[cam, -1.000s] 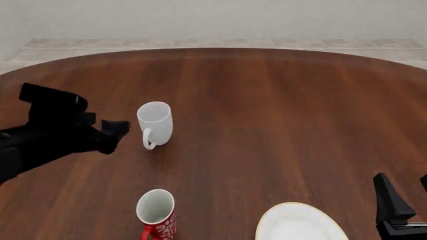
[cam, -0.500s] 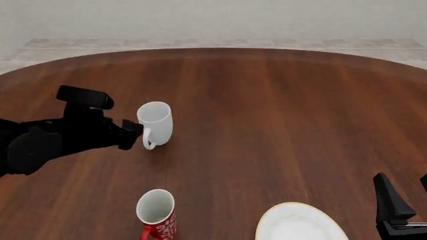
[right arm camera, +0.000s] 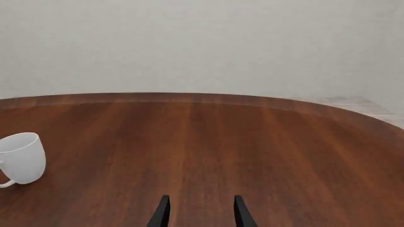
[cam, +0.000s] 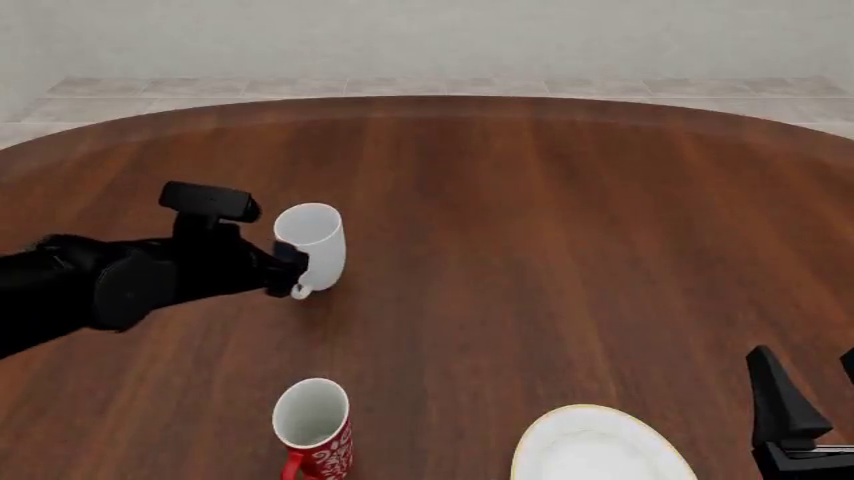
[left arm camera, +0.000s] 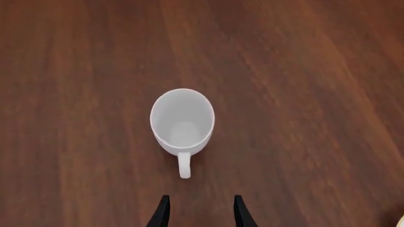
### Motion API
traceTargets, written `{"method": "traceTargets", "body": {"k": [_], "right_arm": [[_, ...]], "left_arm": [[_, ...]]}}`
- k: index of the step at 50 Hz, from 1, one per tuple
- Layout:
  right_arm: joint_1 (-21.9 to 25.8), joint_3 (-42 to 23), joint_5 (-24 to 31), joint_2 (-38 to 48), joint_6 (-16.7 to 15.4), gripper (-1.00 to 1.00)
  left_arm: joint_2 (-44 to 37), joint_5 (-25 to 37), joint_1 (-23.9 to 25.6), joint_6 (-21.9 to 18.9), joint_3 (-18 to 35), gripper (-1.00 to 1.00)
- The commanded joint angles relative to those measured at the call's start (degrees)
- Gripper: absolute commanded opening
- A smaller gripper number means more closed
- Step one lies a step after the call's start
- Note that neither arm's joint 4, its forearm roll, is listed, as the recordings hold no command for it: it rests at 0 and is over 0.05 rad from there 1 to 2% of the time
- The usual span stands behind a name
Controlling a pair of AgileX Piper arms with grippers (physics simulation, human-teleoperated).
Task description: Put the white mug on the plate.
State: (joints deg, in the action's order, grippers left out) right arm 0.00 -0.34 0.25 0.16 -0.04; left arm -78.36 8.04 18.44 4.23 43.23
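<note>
Step in hand: approach for grasp. Plain white ceramic mug stood upright on brown wooden table, far-left area, handle turned toward left gripper. Left gripper held with fingers apart, nothing clamped, lined up just short of handle. Round white plate with yellowish rim seen at near edge, well apart from mug. Right gripper parked, fingers apart, empty. Next move judged: advance, close on handle or wall, lift, carry to plate; red patterned mug to be avoided.

Bright even light, sharp, shadows seemingly faint
</note>
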Motion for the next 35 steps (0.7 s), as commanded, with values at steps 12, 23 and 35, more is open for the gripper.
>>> {"method": "traceTargets", "body": {"k": [12, 23, 35], "right_arm": [[0.0, 0.0, -0.1, 0.1, 0.0, 1.00], [0.0, 0.0, -0.1, 0.0, 0.0, 1.00], [0.0, 0.0, -0.1, 0.1, 0.0, 1.00]], "left_arm": [[-8.0, -5.4, 0.5, 3.0, 0.9, 1.00], [-11.7, -7.8, -0.2, 3.2, 1.3, 1.00], [-14.9, -9.3, -0.9, 3.4, 2.1, 1.00]]}}
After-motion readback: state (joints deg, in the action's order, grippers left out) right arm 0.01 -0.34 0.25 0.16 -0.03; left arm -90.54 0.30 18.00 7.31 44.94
